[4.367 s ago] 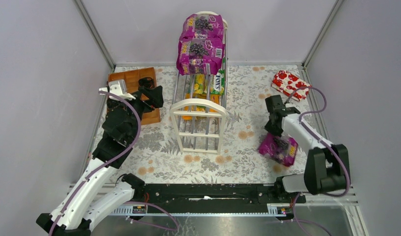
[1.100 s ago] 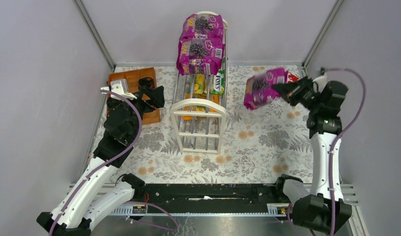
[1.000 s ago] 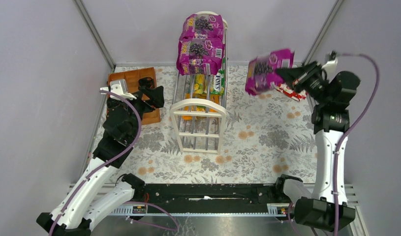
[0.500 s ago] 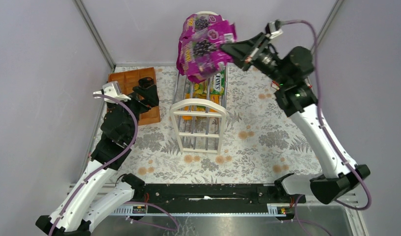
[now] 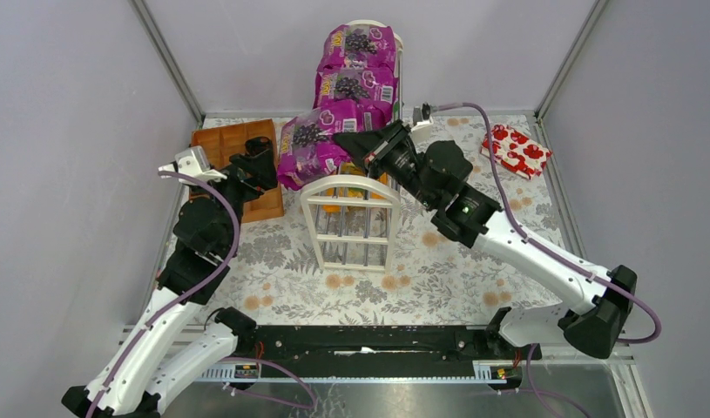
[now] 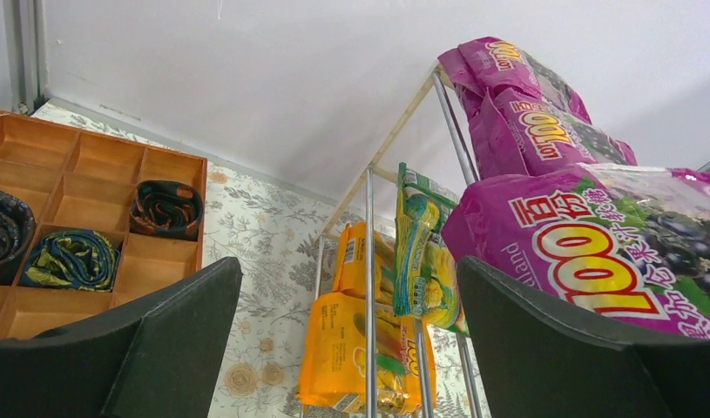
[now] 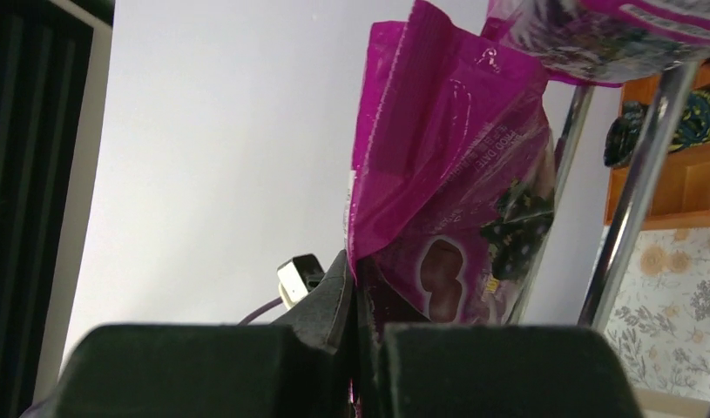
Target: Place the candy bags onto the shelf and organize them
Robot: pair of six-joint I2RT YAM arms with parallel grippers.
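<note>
- The purple candy bag (image 5: 312, 148) hangs in the air over the left edge of the shelf (image 5: 351, 181), pinched by its edge in the right gripper (image 5: 344, 143).
- Two more purple bags (image 5: 358, 83) lie on the top tier, with orange bags (image 6: 355, 353) lower down.
- The left gripper (image 6: 347, 261) stands wide and holds nothing, near the wooden tray (image 5: 233, 139).
</note>
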